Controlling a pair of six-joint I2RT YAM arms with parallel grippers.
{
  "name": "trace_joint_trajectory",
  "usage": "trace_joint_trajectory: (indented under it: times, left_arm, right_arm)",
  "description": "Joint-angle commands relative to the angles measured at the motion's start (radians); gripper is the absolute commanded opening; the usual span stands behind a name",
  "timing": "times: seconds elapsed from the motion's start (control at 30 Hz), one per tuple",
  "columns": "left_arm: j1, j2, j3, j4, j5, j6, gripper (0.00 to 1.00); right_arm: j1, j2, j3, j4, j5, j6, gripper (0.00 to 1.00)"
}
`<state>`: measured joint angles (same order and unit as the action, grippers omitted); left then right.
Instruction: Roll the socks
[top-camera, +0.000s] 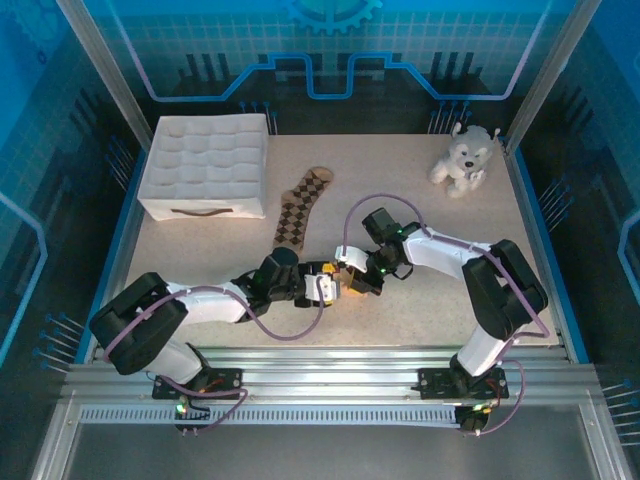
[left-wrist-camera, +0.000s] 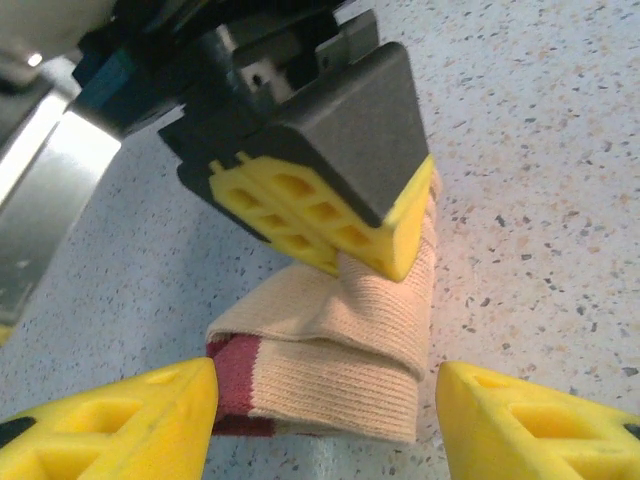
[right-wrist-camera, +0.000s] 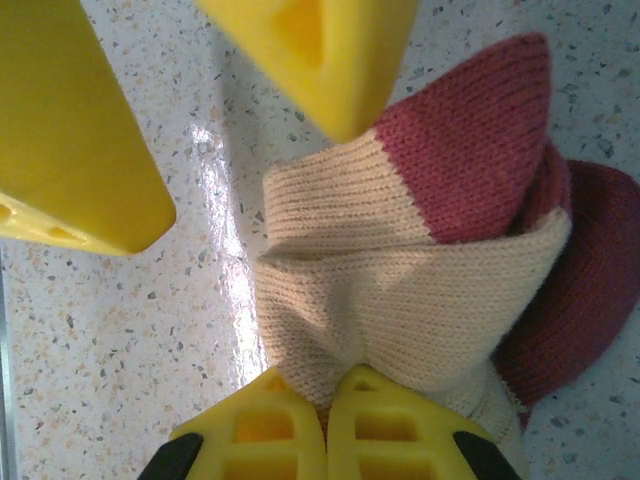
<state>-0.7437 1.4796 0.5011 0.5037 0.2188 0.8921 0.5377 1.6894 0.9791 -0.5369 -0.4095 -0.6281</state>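
Right pincer (right-wrist-camera: 325, 432): pressed together, pinching a gathered edge of the tan sock (right-wrist-camera: 400, 280). Left pincer (left-wrist-camera: 325, 400): spread, straddling the same sock from the opposite side, no fingertip seen touching it.

Between the two pincers, tan sock folded over itself in a couple of loose layers, red part low in the bundle near one finger of the left pincer. Judged a roll begun, neither tight nor finished.

Beyond both pincers and well apart from them, argyle sock (top-camera: 300, 205) lying flat and stretched out on the table (top-camera: 480, 230). Judged not yet started.

Hard to tell: how much fabric sits inside the right pincer's tips, how many turns the fold holds, where the cuff end lies. From above, tan sock almost wholly covered by the two pincers meeting over it.
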Motion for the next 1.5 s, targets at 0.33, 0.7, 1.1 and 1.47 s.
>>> trace_joint_trajectory:
  times: [0.33, 0.7, 1.1, 1.47]
  left_arm:
    - [-0.05, 0.075, 0.144, -0.158, -0.062, 0.223, 0.61]
    - [-0.042, 0.226, 0.255, -0.211, -0.065, 0.31, 0.62]
    - [-0.006, 0.288, 0.265, -0.273, -0.074, 0.347, 0.62]
    - [-0.004, 0.295, 0.335, -0.466, -0.013, 0.35, 0.15]
  right_arm:
    - [-0.05, 0.125, 0.078, -0.211, -0.051, -0.012, 0.0]
    - [-0.068, 0.151, 0.107, -0.245, -0.08, -0.026, 0.0]
    - [-0.092, 0.156, 0.118, -0.27, -0.1, -0.043, 0.0]
    - [-0.092, 0.143, 0.115, -0.247, -0.11, -0.026, 0.0]
